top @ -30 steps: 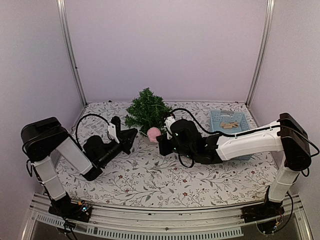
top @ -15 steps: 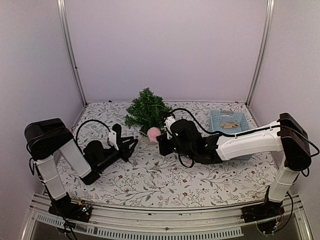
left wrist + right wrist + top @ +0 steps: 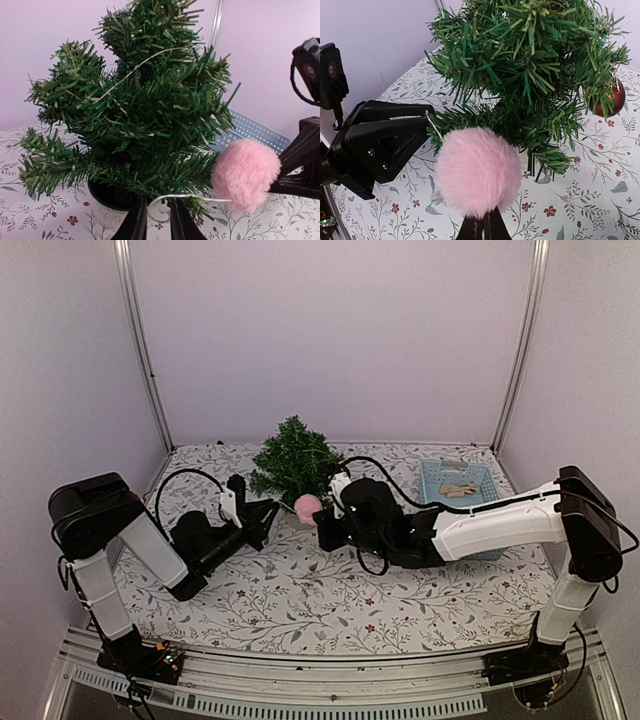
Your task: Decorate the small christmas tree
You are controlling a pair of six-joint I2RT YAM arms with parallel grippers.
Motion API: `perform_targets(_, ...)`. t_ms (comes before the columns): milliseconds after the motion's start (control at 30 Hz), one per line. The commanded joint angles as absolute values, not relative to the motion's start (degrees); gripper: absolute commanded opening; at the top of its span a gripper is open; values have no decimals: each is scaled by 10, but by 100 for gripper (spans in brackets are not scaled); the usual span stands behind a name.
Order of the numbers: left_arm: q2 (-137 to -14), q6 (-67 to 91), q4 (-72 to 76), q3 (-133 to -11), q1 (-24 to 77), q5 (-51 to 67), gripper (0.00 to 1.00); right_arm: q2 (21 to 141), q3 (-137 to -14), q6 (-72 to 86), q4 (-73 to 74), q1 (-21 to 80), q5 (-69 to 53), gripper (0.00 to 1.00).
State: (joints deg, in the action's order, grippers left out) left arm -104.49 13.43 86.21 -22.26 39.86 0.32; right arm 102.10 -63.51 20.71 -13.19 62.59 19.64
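**Top view.** The left gripper (image 3: 266, 512) has come forward again after a short pull-back toward 7 o'clock. It now stands just at 9 o'clock of the pom-pom (image 3: 307, 506). Its jaws were spread wider half a second ago and now leave only a narrow gap. The right gripper (image 3: 316, 513) has not moved. It is closed on the pom-pom's right side and presents it at 6 o'clock of the tree (image 3: 293, 458), against the lowest branches.

**Left wrist view.** The thread (image 3: 187, 197) runs from the pom-pom toward 9 o'clock and curls down at the gap between the fingertips (image 3: 134, 220), in front of the pot (image 3: 106, 216). Whether it is pinched cannot be told. This is probably a renewed try at catching the loop so that it can be spread over a branch. The pom-pom is not yet hung.

**Right wrist view.** A red bauble (image 3: 607, 102) already hangs at the tree's 3 o'clock side.

**Edges and room.** The tree stands at 12 o'clock on the table (image 3: 300, 590), near the back wall (image 3: 330, 340), so there is little room beyond it. The basket (image 3: 458, 483) lies at 2 o'clock, behind the right arm. The two grippers are almost touching, so sideways play is slight. The table is free of objects toward 6 o'clock, the likeliest way to withdraw.
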Motion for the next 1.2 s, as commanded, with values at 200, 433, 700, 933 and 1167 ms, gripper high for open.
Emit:
perform_targets(200, -1062, 117, 855, -231, 382, -6, 6, 1028, -653, 202, -120, 627, 211, 0)
perform_targets(433, -1070, 101, 835, -205, 381, -6, 7, 1029, -653, 203, -118, 627, 214, 0)
perform_targets(700, -1076, 107, 902, -159, 382, 19, 20, 1029, -653, 204, -118, 627, 213, 0)
perform_targets(933, -1112, 112, 994, -155, 400, 30, 28, 1029, -652, 206, -117, 627, 213, 0)
perform_targets(1167, -1115, 135, 1015, -179, 403, 6, 31, 1029, -651, 205, -117, 627, 213, 0)
